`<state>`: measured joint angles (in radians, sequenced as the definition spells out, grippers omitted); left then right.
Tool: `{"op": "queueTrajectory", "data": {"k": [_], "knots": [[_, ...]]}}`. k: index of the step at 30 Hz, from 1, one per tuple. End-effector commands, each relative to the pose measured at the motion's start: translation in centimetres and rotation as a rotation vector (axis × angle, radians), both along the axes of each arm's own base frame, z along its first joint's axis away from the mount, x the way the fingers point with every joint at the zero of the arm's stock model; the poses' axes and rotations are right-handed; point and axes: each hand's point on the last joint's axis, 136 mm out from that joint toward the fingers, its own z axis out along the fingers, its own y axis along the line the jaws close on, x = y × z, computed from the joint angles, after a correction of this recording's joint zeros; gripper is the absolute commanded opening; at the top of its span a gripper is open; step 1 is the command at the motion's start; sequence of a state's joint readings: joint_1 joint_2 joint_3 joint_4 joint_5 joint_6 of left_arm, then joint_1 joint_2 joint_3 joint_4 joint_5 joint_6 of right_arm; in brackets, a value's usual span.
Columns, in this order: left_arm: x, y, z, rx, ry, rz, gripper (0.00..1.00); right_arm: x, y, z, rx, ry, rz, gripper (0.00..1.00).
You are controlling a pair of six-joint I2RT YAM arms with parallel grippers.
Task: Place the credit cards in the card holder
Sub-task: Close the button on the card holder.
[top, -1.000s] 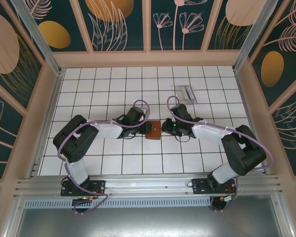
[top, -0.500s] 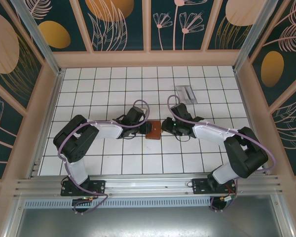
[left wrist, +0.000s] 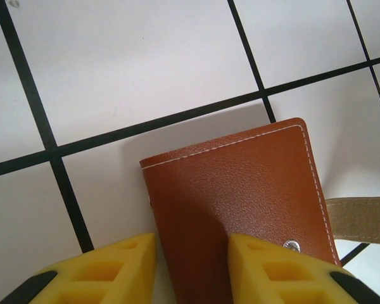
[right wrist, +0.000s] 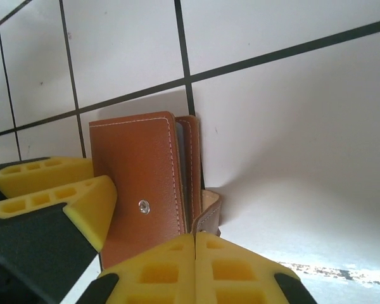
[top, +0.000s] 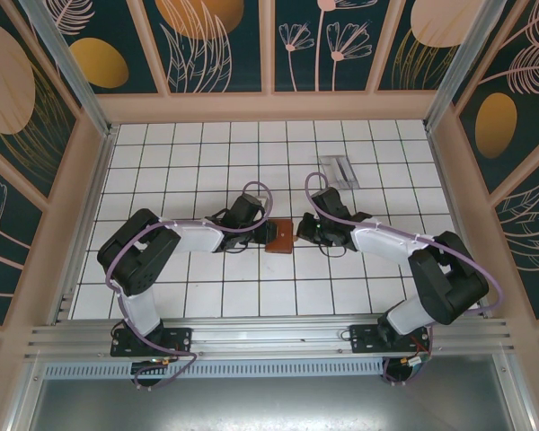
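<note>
On the white tiled desk (top: 198, 171), the left gripper (left wrist: 191, 253) is partly open over one edge of the reddish-brown card holder (left wrist: 240, 183), which sits mid-desk between the two arms. Just beside its tan flap, the right gripper (right wrist: 195, 247) is pressed together.

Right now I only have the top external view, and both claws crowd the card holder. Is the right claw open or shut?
Observer: Shut. The right wrist view shows the right claw fully closed, beside the loose strap of the card holder.
Operator: Does the left claw actually hold the holder?
Observer: No, its jaws are apart. In the left wrist view the holder's stitched cover runs between the jaws of the left claw, with a snap stud beside one of them.
</note>
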<state>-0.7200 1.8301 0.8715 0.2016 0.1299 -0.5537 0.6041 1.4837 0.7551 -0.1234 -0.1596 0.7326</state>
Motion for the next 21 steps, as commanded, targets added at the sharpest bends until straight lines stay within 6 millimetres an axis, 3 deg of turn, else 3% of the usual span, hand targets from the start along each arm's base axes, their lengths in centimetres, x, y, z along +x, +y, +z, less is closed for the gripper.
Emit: {"op": "queueTrajectory", "data": {"k": [1,3,6,11,21], "knots": [[-1.8,2.2,-3.5,0.108,0.087,0.02,0.36,0.4,0.8,1.6,0.04,-0.05,0.018,0.07],[-1.8,2.2,-3.4,0.098,0.082,0.022,0.36,0.5,0.9,1.8,0.042,-0.054,0.021,0.15],[-1.8,2.1,-3.5,0.109,0.089,0.018,0.35,0.6,0.6,1.9,0.028,-0.057,0.013,0.16],[-2.0,2.1,-3.6,0.095,0.092,0.021,0.35,0.4,0.9,1.8,0.042,-0.049,0.021,0.0],[-2.4,1.6,-3.4,0.058,0.115,0.019,0.35,0.1,3.2,0.1,0.074,-0.002,0.072,0.0]]}}
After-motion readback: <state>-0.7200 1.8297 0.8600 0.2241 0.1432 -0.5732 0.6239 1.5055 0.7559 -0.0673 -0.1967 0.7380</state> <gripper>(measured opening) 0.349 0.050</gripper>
